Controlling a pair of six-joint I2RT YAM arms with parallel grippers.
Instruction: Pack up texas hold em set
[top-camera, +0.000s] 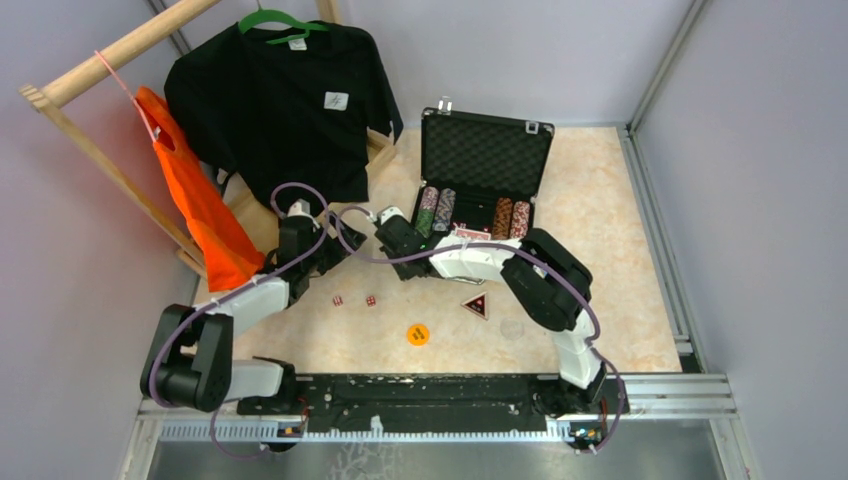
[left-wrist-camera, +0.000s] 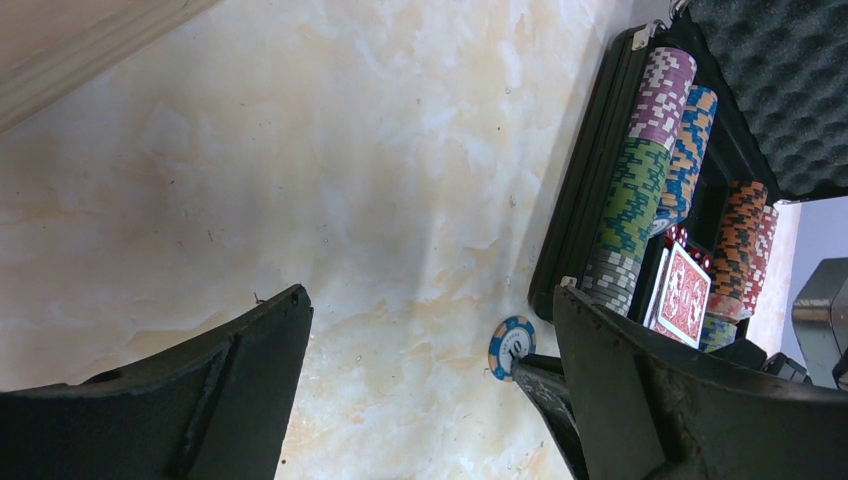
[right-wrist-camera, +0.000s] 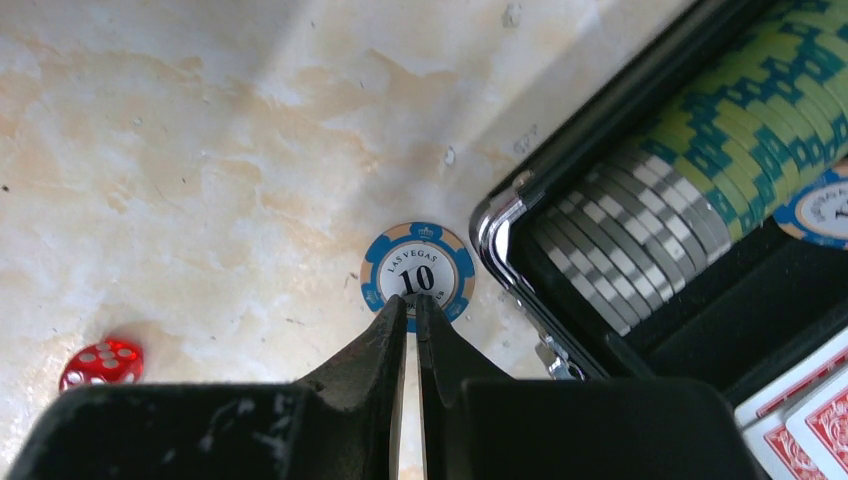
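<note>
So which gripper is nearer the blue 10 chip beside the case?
Right. The right gripper, shut, points at the edge of the blue 10 chip; the left gripper hangs open, farther off beside it.

The left arm (top-camera: 250, 298) and the right arm (top-camera: 470, 262) share one build: white link shells between bulky black joint housings. A lilac cable (top-camera: 300, 186) loops along each. The fingers (right-wrist-camera: 375, 365) are matte black, tapering to thin tips

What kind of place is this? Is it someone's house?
Probably a robot test booth, not a house. Two robot arms are bolted to a metal rail, plain walls close in the table, and a poker case and shirt look set out for practice.
</note>
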